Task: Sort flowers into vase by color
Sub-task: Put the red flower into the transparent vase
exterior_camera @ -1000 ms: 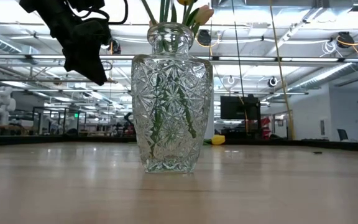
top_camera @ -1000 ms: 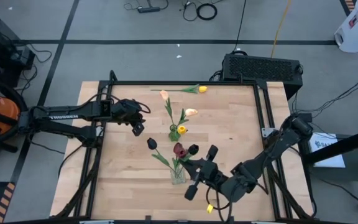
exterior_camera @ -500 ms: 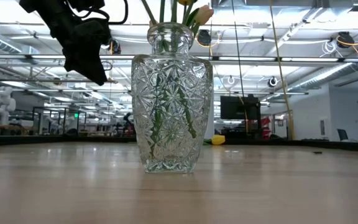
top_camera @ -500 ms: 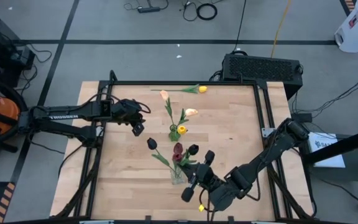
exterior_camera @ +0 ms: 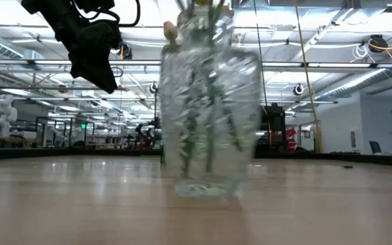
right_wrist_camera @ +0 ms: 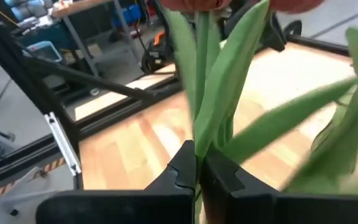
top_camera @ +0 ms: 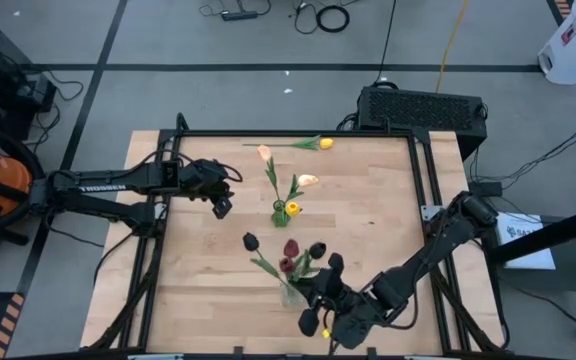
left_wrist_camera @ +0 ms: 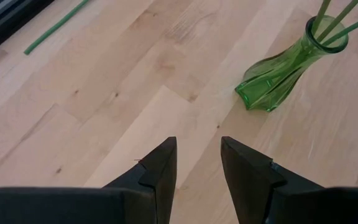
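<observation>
Dark tulips first: two maroon heads (top_camera: pixel 290 250) and two black ones fan out above the clear glass vase (top_camera: pixel 290 293) near the front edge of the tabletop (top_camera: pixel 378 220), right of centre. From overhead the vase is barely a glint under the leaves; the low view is where it shows properly, a cut-crystal body (exterior_camera: pixel 209 109) smeared sideways with green stems inside.

The right end effector (top_camera: pixel 320 318) sits just right of that vase, at the near edge. Its own wrist camera tells what the top view can't: the two dark fingers (right_wrist_camera: pixel 182 168) are pressed together with a green stem (right_wrist_camera: pixel 201 81) pinched between them, broad leaves and a reddish head filling the picture above.

Farther back, mid-table, the small green vase (top_camera: pixel 281 213) carries the pale set, a yellow head (top_camera: pixel 293 208) and two peach ones (top_camera: pixel 264 153). One more yellow tulip (top_camera: pixel 325 144) lies flat along the far edge.

The left end effector (top_camera: pixel 222 207) hangs over the left half, well apart from both vases. Its wrist view shows the fingers (left_wrist_camera: pixel 160 171) parted with only bare wood between them, holding nothing, the green vase (left_wrist_camera: pixel 278 71) ahead.
</observation>
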